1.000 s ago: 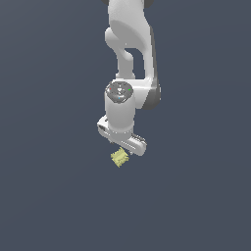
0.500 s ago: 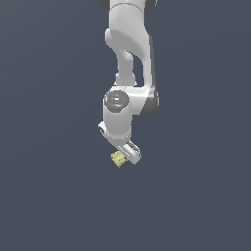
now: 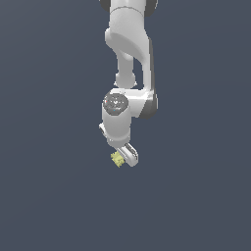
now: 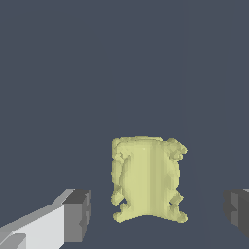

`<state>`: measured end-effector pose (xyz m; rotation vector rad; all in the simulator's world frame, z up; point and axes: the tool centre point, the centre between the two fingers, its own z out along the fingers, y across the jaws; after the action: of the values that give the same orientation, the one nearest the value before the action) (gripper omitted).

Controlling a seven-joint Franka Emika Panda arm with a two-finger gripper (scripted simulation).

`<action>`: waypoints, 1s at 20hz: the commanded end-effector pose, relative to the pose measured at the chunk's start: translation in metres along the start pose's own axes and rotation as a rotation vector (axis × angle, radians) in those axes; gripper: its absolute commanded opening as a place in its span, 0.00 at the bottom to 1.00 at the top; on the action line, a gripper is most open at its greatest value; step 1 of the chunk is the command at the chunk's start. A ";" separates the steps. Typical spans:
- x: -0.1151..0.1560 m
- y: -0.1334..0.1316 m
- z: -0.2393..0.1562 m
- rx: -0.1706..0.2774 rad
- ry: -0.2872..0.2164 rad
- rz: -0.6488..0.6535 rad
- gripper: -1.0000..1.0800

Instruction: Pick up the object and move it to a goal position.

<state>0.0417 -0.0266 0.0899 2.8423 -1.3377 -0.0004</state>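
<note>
The gripper (image 4: 155, 214) is standing wide open and holding nothing: in the wrist view one dark finger pad (image 4: 78, 214) is sitting on one side of the block (image 4: 148, 180) and the other pad is showing only at the frame's edge on the far side, with clear floor between each pad and the block. The block is lying between the two pads, somewhat nearer the first one, so neither is touching it.

In the exterior view the gripper (image 3: 125, 156) is hanging at the end of the white arm (image 3: 128, 54), pointing downward, and the pale yellow block (image 3: 116, 158) is peeking out just beside its lower edge, toward the exterior view's left. It seems to be resting on the plain dark floor (image 3: 196, 196); whether the fingertips are already down at its level cannot be told from here.

The step in hand looks like the grasp. To do it well, the arm should be centring the block between the pads, since the gap is uneven and an off-centre close could nudge it sideways. The pads should be meeting the flatter flanks of its bumpy outline, low enough to catch its middle, then closing gently before lifting. No goal marker is showing in either view.
</note>
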 end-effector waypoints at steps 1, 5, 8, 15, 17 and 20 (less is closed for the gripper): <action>0.000 0.000 0.000 0.000 0.000 0.000 0.96; 0.000 0.000 0.010 0.000 0.000 0.001 0.96; 0.000 0.001 0.026 0.000 0.000 0.003 0.96; 0.000 0.001 0.050 0.000 0.000 0.006 0.96; 0.000 0.000 0.050 0.000 0.000 0.006 0.96; 0.000 0.000 0.050 0.000 0.000 0.006 0.00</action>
<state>0.0417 -0.0267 0.0400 2.8390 -1.3454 -0.0003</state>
